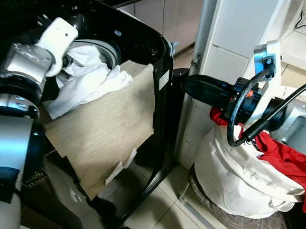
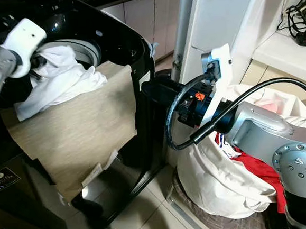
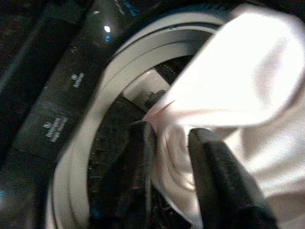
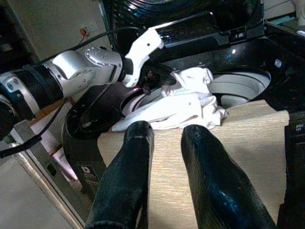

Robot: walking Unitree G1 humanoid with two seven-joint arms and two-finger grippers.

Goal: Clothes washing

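While the robot stands over a black top-loading washing machine (image 1: 136, 36), its left gripper (image 3: 169, 157) reaches in at the rim of the round drum opening (image 1: 111, 51), near the machine's back left corner, with its two black fingers (image 3: 138, 167) pinched on a fold of a white garment (image 1: 89, 79). Part of that garment hangs at the drum mouth and the rest spills forward over the rim onto a beige cloth (image 1: 106, 129), which is draped across the machine's top and down its front edge. To the right of the machine, past its right side wall, the right gripper (image 4: 164, 157) hovers near the machine's right edge, pointing back toward the beige cloth; its fingers stand a little apart with nothing between them. Further right, on the floor beside a white cabinet (image 1: 241, 17), sits a white laundry bag (image 1: 237, 177) with a red garment (image 1: 295, 164) spilling out of its top. The step in hand appears to be loading: the white garment is being fed into the drum but is not yet inside. The next move likely calls for the left gripper to push or lower the fabric deeper past the rim before letting go, so the trailing part does not stay caught on the edge, and the beige cloth, a cover laid on the machine, would stay where it is.
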